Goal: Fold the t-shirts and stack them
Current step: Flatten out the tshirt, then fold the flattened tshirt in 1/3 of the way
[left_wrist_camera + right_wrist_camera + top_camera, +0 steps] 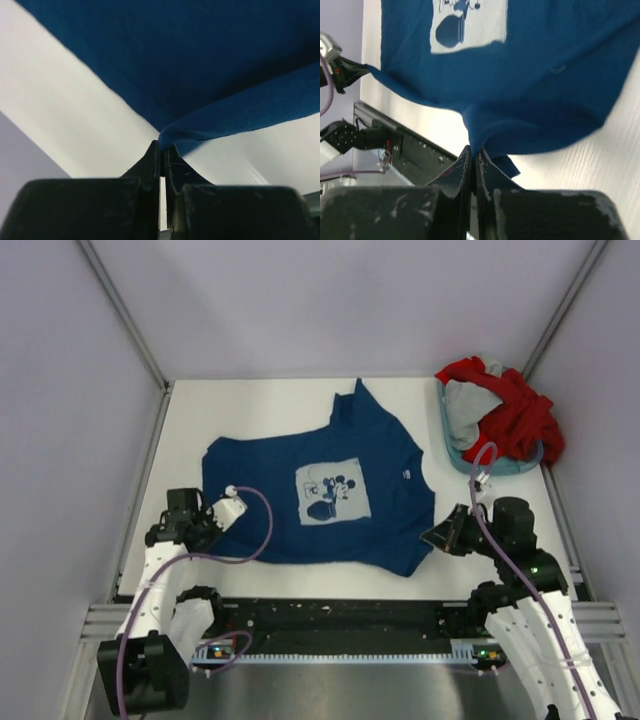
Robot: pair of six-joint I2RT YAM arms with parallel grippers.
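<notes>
**Navy t-shirt** (260, 480): lies print-up across the middle of the desk (280, 400), with one sleeve pointing to the upper centre of the top view.

**Left gripper** (208, 523): at lower left, clenched on the shirt's near left corner. Its wrist view shows cloth pinched between closed jaws and lifted off the surface.

**Right gripper** (433, 536): at lower right, likewise clamped on the near right corner. Whether that is sleeve or shoulder cannot be told.

**Judgement:** paired grips along the near edge let that side rise evenly for a first fold.

**Red t-shirt** (520, 420) and **grey t-shirt** (468, 405): heaped in the basket (455, 455) at upper right, not yet folded.
</notes>
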